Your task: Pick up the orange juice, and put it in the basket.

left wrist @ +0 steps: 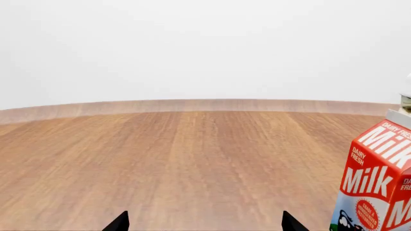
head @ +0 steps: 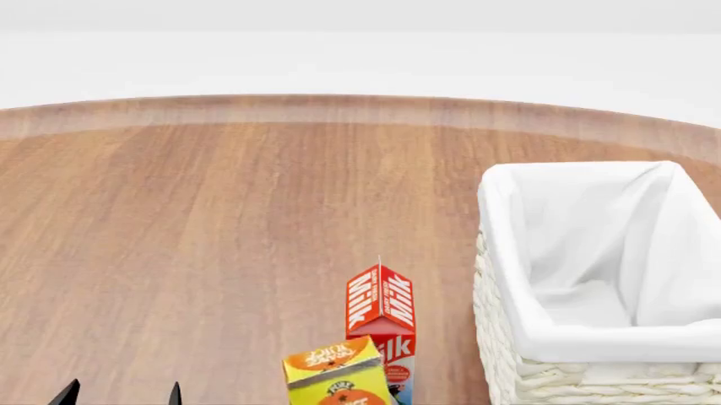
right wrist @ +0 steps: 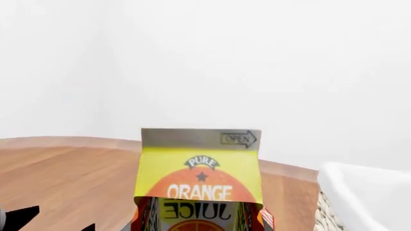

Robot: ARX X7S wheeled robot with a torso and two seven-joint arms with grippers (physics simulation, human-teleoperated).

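the left gripper's (head: pixel 121 393) fingers gape wide over the round wooden bench (head: pixel 225 219), the tall yellow-and-orange juice carton (head: pixel 336 371) stands unlifted beside the red-and-white milk carton (head: pixel 381 316), left of the cream wicker basket (head: pixel 512 346), so reaching remains; right fingers' spread unclear.

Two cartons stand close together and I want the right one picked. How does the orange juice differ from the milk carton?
The orange juice is yellow and orange with an orange picture; the milk carton is red and white, lettered "Milk". In the head view the juice stands nearer the robot, partly in front of the milk, which is closer to the basket. Both are upright gable-top cartons on the wooden table.
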